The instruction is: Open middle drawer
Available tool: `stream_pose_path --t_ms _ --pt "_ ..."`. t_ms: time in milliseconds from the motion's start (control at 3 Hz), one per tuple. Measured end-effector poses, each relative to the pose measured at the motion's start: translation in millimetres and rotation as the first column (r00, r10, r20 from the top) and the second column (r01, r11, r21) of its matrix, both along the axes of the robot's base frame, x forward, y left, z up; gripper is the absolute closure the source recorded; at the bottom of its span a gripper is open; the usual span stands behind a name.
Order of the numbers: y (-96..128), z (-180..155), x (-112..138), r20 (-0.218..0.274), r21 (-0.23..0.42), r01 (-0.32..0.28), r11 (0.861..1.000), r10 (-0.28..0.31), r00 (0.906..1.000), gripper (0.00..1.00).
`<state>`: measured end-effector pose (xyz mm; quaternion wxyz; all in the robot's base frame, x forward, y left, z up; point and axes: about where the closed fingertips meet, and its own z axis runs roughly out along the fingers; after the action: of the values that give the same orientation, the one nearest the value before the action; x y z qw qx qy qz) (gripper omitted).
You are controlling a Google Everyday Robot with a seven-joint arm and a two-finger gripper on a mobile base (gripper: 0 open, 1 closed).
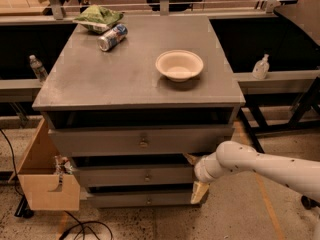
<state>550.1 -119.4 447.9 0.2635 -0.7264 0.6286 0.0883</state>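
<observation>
The pincer (194, 175) sits at the right end of the middle drawer (115, 176). Its two tan fingers are spread, one above and one below the front's edge, gripping nothing. The brass knob (147, 176) lies off to its left. The drawer looks rigid and should slide straight out. The knob is small and probably slippery, so the end edge beside the pincer may give the surer hold.

My hand (194, 175) sits at the right end of the middle drawer (125, 177). Its fingers are spread, with one tan fingertip (189, 158) above the drawer front's corner and the other below it. The brass knob (147, 176) lies well to the hand's left. Above the hand, the counter (115, 84) carries a bowl (179, 65), with a can (112, 37) farther back and to the left.
</observation>
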Motion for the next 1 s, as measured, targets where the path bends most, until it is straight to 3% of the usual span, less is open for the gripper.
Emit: stream_pose_path --t_ms 333,1000 --pt "2.2 -10.0 9.4 -0.006 0.006 -0.008 1.0 0.008 1.0 0.13" --pt "1.8 -21.4 15.5 -0.017 0.009 -0.017 1.0 0.017 0.9997 0.6"
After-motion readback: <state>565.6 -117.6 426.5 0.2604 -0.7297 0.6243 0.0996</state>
